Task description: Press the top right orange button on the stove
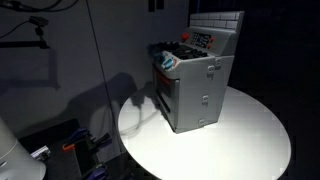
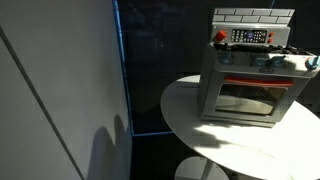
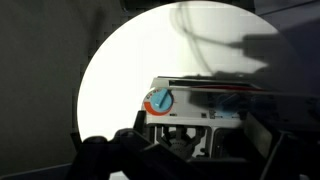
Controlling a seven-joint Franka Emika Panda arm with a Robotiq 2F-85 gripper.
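The grey toy stove (image 1: 197, 88) stands on a round white table (image 1: 250, 135) and shows in both exterior views (image 2: 248, 85). Its white tiled back panel (image 2: 252, 16) bears orange-red buttons, one at the left end (image 2: 221, 36) and others along the control strip (image 1: 205, 40). The arm and gripper do not show in either exterior view. In the wrist view the gripper (image 3: 195, 150) hangs above the stove (image 3: 200, 105), near its blue and orange dial (image 3: 160, 100). Its dark fingers stand apart and hold nothing.
A grey wall or partition (image 2: 60, 80) fills one side. A white object (image 1: 15, 150) and clamps (image 1: 70, 145) lie low beside the table. The room is dim, with shadows on the wall and table.
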